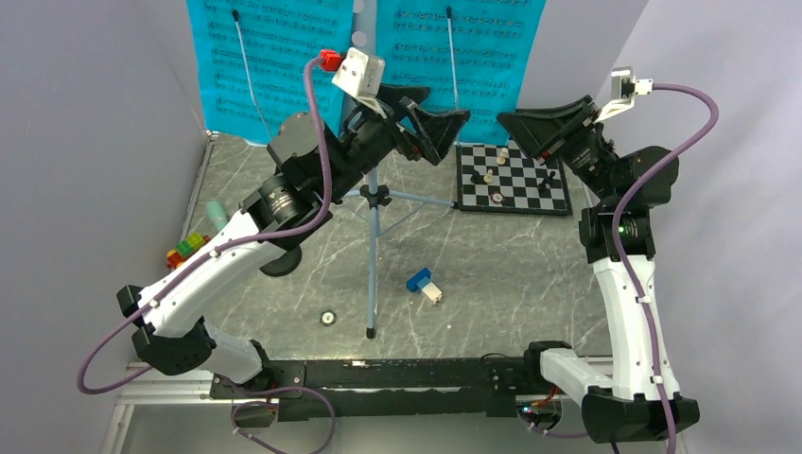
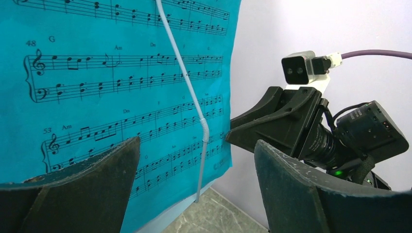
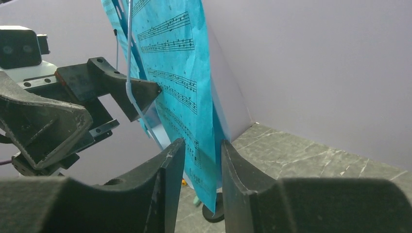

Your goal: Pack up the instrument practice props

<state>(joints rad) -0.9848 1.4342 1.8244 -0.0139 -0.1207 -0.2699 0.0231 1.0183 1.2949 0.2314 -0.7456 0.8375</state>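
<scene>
While both arms reach up toward the back of the table [image 1: 530, 274], we see the pale-blue music stand [image 1: 372, 255] upright on its tripod near the middle. Two cyan sheets hang on its desk, the left page [image 1: 274, 66] and the right page [image 1: 463, 52].

Our left gripper [image 1: 435, 112] hovers in front of the right page's lower left part. Its jaws are spread wide with nothing between them, and its wrist camera looks at the thin retaining wire [image 2: 194, 97] that crosses that sheet.

Our right gripper [image 3: 201, 145] sits at the right page's lower outer edge. Its jaws are only narrowly apart, and the hanging edge of the sheet runs through the gap. We cannot tell whether either finger touches the paper.

The mint-green microphone [image 1: 216, 216] lies at the table's left side, just beside the toy cars [image 1: 186, 248]. Of the black mic stand [image 1: 281, 267], only part of its round base shows beneath the left forearm. The chessboard [image 1: 511, 178] sits at the back right, below the right page, and the blue-white block [image 1: 424, 284] lies near the stand's front leg.
</scene>
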